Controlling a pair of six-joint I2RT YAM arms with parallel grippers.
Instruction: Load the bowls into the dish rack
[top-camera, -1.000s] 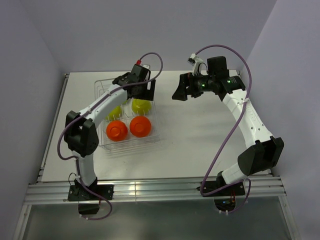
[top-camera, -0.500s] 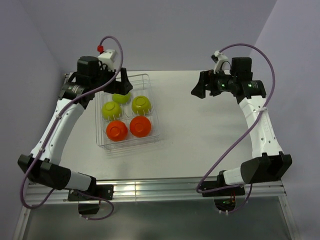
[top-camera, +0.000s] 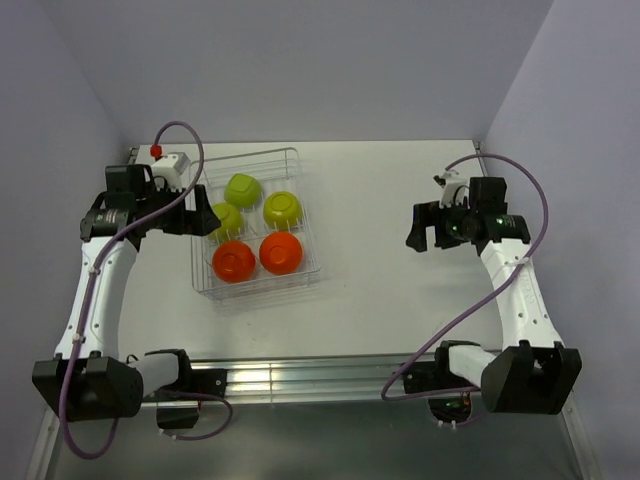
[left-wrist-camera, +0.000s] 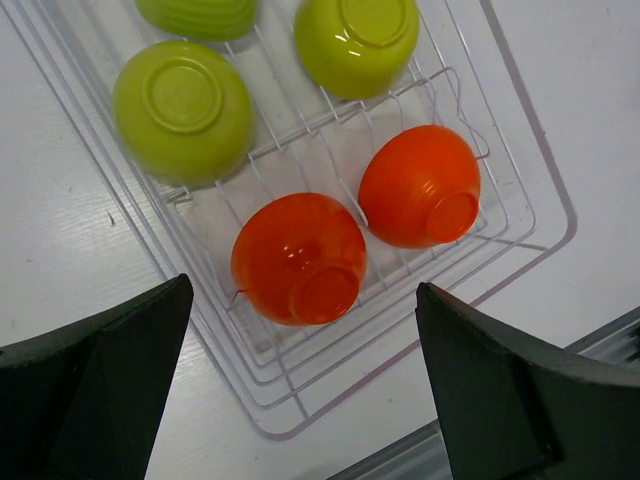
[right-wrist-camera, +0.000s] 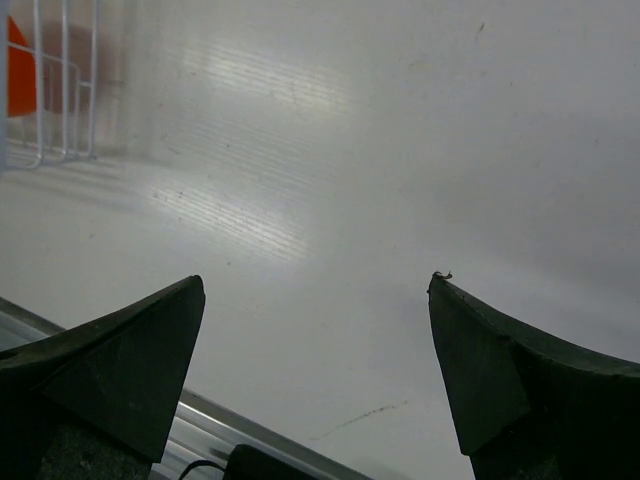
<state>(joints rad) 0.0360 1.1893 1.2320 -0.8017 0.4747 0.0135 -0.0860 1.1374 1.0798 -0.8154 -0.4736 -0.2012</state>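
Observation:
The silvery wire dish rack (top-camera: 262, 288) sits left of centre on the table. Five bowls lie upside down in it: three lime green bowls (top-camera: 243, 187) (top-camera: 283, 209) (top-camera: 226, 218) at the back and two orange-red bowls (top-camera: 233, 261) (top-camera: 281, 253) at the front. My left gripper (top-camera: 196, 218) is open and empty, raised at the rack's left side. Its wrist view shows the orange bowls (left-wrist-camera: 300, 258) (left-wrist-camera: 420, 185), the green bowls (left-wrist-camera: 183, 110) (left-wrist-camera: 357, 40) and the rack wires (left-wrist-camera: 500, 235) below. My right gripper (top-camera: 418, 228) is open and empty over bare table, far right of the rack. No white bowl is in view.
The right wrist view shows my open right gripper (right-wrist-camera: 315, 282) above the white table (right-wrist-camera: 350, 150), with a rack corner (right-wrist-camera: 60, 100) and an orange sliver (right-wrist-camera: 18, 55) at top left. An aluminium rail (top-camera: 320, 375) runs along the table's near edge. Walls enclose the back and sides.
My left arm has swung back off the rack to its left side. My right arm has pulled away to the right and nearer. A third green bowl now shows at the rack's back.

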